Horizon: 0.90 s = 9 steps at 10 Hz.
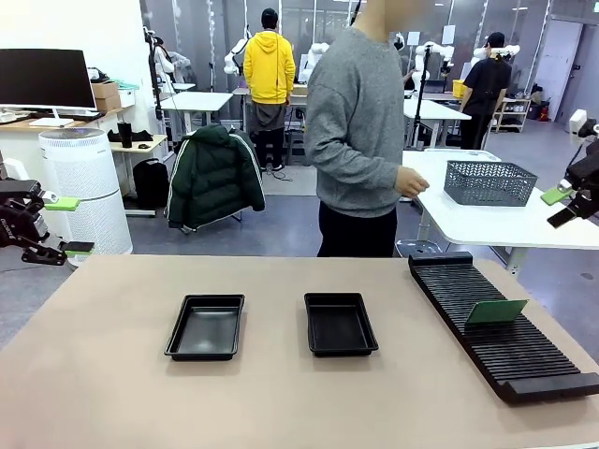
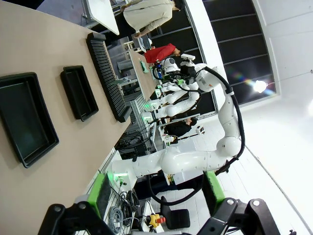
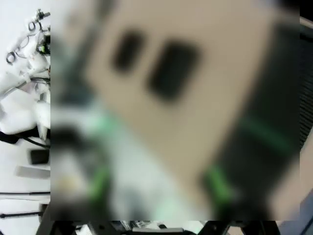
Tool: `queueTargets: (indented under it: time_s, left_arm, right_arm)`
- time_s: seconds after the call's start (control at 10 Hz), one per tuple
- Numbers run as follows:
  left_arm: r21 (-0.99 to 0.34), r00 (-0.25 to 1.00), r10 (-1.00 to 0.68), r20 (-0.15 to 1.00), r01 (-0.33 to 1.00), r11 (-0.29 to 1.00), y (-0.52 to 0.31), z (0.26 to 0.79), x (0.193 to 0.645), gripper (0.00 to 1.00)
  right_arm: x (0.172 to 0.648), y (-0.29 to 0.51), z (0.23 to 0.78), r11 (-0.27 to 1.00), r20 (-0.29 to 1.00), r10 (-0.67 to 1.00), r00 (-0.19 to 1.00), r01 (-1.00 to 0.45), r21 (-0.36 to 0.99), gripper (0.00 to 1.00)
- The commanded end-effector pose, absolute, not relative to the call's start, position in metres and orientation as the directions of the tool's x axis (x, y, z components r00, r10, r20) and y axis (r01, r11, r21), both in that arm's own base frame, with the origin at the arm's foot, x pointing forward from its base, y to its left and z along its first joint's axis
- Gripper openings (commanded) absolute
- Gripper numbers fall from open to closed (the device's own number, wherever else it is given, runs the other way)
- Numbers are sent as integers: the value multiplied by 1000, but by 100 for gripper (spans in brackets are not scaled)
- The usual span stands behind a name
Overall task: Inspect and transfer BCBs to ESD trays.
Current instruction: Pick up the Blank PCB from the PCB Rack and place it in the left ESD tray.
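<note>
You have the left gripper point(image 1: 67, 225) poised just off the left edge of the table point(image 1: 112, 393), fingers aimed inward and spread wide; the right gripper point(image 1: 562, 207) hangs higher beyond the right edge, fingers also spread (its wrist view is too blurred to help). The one BCB point(image 1: 496, 311) leans in a slot of the ribbed rack point(image 1: 529, 355) on the robot's right, well apart from the left ESD tray point(image 1: 206, 326) and the right ESD tray point(image 1: 341, 324), side by side mid-table.

We can read no words, numbers or signs anywhere. The white sheets point(image 1: 413, 37) on the far wall, well beyond our right pincer point(image 1: 560, 207), are too small to read. The right wrist view is too blurry for letters.
</note>
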State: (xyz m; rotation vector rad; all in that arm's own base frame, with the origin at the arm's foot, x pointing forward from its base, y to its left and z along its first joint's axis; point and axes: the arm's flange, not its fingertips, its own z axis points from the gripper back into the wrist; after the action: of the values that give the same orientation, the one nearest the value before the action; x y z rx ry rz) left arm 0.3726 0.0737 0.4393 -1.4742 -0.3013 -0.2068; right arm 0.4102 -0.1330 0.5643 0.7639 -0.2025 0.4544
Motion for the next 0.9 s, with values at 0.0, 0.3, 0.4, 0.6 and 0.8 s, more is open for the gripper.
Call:
queueTargets:
  time_s: [0.0,0.3,0.4,0.6,0.8]
  left_arm:
    - [-944,945,46,323,318,88,73,440,372,100]
    - [-944,945,46,323,318,88,73,440,372,100]
    - [-944,945,46,323,318,88,73,440,372,100]
    - [-944,945,46,323,318,88,73,440,372,100]
    - [-944,945,46,323,318,88,73,440,372,100]
  right_arm:
    - [417,-123,566,662,355,484,800,-600,450,100]
    - [416,-96,574,576,360,710,606,-793,199,100]
    - [417,-90,572,507,311,794,522,-851,136,100]
    - [419,-83,571,345,228,910,348,-937,53,100]
    - [420,-77,570,152,167,974,154,-988,25,100]
